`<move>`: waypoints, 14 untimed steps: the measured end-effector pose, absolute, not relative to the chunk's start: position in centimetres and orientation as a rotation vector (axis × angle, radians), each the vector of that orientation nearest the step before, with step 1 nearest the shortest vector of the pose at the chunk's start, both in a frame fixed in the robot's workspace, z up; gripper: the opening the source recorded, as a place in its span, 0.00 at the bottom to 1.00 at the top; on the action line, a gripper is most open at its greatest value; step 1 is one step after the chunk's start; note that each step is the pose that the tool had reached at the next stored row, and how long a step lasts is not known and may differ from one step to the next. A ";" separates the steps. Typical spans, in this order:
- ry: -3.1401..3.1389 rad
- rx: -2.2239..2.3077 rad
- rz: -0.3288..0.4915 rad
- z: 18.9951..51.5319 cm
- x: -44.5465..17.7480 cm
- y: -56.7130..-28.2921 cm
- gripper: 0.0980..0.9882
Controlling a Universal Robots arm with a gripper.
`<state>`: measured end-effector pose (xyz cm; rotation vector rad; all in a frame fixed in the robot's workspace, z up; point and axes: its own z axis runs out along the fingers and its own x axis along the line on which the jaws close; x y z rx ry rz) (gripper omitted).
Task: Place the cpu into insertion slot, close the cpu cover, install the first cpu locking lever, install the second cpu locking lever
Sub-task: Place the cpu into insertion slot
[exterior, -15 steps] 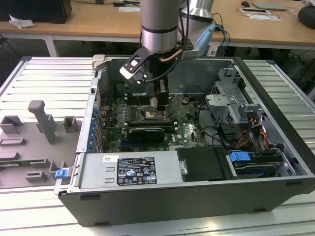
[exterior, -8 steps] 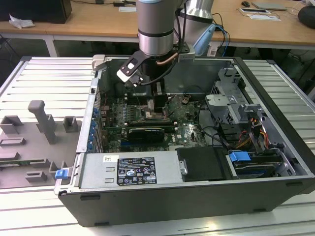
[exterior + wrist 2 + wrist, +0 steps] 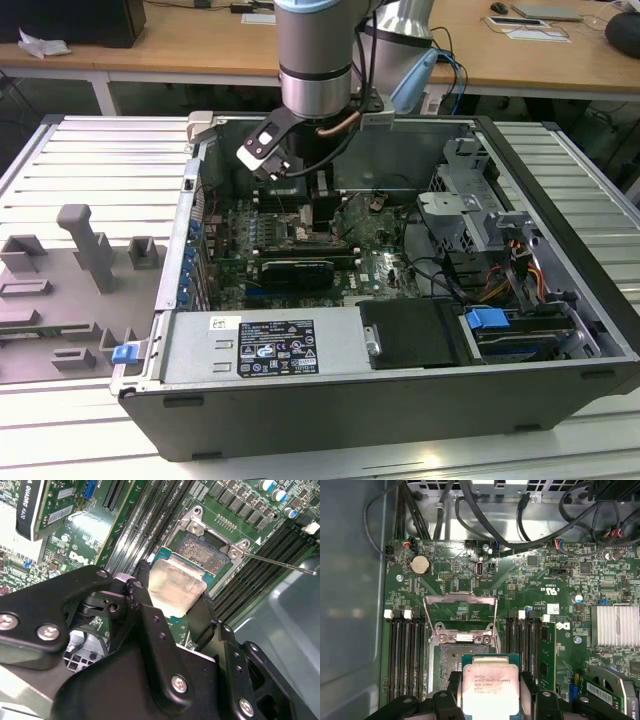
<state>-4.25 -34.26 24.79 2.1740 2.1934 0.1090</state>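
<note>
My gripper (image 3: 490, 692) is shut on the cpu (image 3: 490, 686), a flat square chip with a silvery-beige top, one black finger on each of two opposite edges. I hold it just above the motherboard, partly over the insertion slot (image 3: 447, 662), whose dark centre is exposed beside the chip. In the second wrist view the cpu (image 3: 176, 582) sits tilted over one corner of the insertion slot (image 3: 200, 547), between my gripper (image 3: 172, 600) fingers. The cpu cover (image 3: 460, 599), a thin silver frame, stands swung open beyond the socket. A thin locking lever (image 3: 280, 562) sticks out sideways. In the exterior view my gripper (image 3: 310, 215) is low inside the open computer case.
Long black memory slots (image 3: 405, 655) flank the socket on both sides. A black graphics card (image 3: 297, 271) lies close by. Black cables (image 3: 485, 525) run along the case wall behind the board. A finned heatsink (image 3: 615, 625) and the drive cage (image 3: 470, 205) stand further off.
</note>
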 end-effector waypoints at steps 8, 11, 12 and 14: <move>2.193 2.174 0.109 23.4 -4.3 -33.8 0.50; 2.193 2.174 0.109 23.0 -4.3 -33.2 0.50; 2.193 2.174 0.109 22.8 -4.3 -33.2 0.50; 2.193 2.174 0.108 22.3 -4.3 -33.1 0.50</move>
